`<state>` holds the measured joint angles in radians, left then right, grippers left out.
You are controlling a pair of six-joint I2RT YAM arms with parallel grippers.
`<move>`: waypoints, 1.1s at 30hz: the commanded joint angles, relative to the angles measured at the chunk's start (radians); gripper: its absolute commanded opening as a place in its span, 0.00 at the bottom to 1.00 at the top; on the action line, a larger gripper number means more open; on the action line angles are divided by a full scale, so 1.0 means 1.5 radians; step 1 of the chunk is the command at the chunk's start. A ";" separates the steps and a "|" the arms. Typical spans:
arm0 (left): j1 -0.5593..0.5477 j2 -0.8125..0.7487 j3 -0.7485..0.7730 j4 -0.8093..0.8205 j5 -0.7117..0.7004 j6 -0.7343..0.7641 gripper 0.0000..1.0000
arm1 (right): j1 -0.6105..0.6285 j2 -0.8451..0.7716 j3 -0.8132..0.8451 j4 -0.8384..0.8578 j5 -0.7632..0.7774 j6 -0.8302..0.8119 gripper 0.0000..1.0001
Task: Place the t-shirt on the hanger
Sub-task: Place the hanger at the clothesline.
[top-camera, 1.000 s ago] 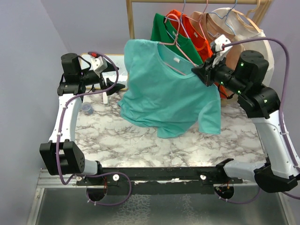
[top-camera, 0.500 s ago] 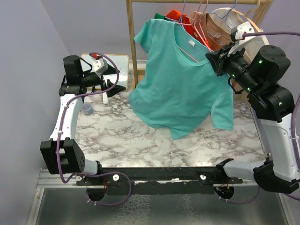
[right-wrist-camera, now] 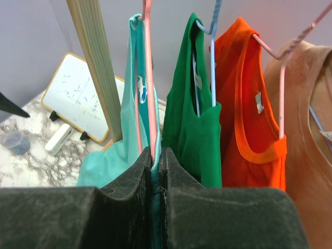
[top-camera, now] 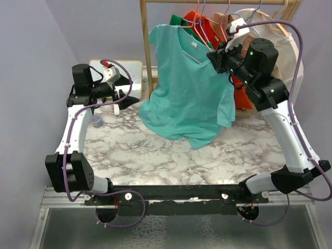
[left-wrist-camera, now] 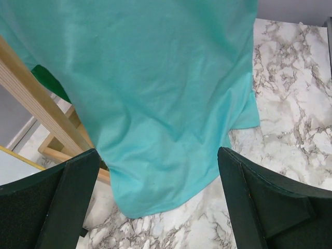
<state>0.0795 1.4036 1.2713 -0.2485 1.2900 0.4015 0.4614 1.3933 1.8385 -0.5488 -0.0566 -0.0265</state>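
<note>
A white marble-patterned table (top-camera: 155, 155) with grey veins fills the floor of the scene, and a pale wooden rack post (top-camera: 147, 46) rises at its far edge. The t-shirt (top-camera: 187, 93), soft teal cloth with loose folds, hangs off the table in front of the rack, its lower hem drooping just above the marble. It is draped on the hanger (right-wrist-camera: 150, 93), a thin pink wire. Whether the hook sits on the rail cannot be told. Close behind it hang a dark green shirt (right-wrist-camera: 199, 129), an orange-red shirt (right-wrist-camera: 249, 119) and a tan shirt (right-wrist-camera: 306, 129), crowded side by side on their own wires. A small yellow-framed whiteboard (right-wrist-camera: 78, 104) leans behind the post. The right gripper (right-wrist-camera: 157, 171) has its black jaws pressed together on the hanger's wire and a strip of teal cloth at the shoulder. The left gripper (left-wrist-camera: 158, 171) hovers left of the shirt, fingers spread wide and holding nothing. A small blue-grey round pot (top-camera: 96, 120) sits on the marble below it.
</note>
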 commanded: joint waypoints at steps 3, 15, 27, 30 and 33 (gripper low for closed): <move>0.003 -0.003 -0.001 -0.003 0.010 0.008 0.99 | -0.002 0.031 0.012 0.168 0.026 0.023 0.01; 0.003 -0.005 -0.009 -0.019 0.012 0.027 0.99 | -0.002 0.060 -0.050 0.320 0.043 0.074 0.01; 0.003 -0.008 -0.019 -0.022 0.019 0.032 0.99 | 0.000 0.114 -0.054 0.367 0.036 0.087 0.01; 0.003 -0.008 -0.020 -0.021 0.019 0.032 0.99 | 0.003 0.133 -0.042 0.360 0.029 0.083 0.01; 0.003 -0.010 -0.021 -0.021 0.018 0.032 0.99 | 0.008 0.147 -0.041 0.357 0.026 0.081 0.01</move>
<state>0.0795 1.4036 1.2469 -0.2707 1.2900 0.4400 0.4622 1.5894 1.7420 -0.0860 -0.0162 0.0868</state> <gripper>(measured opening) 0.989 0.062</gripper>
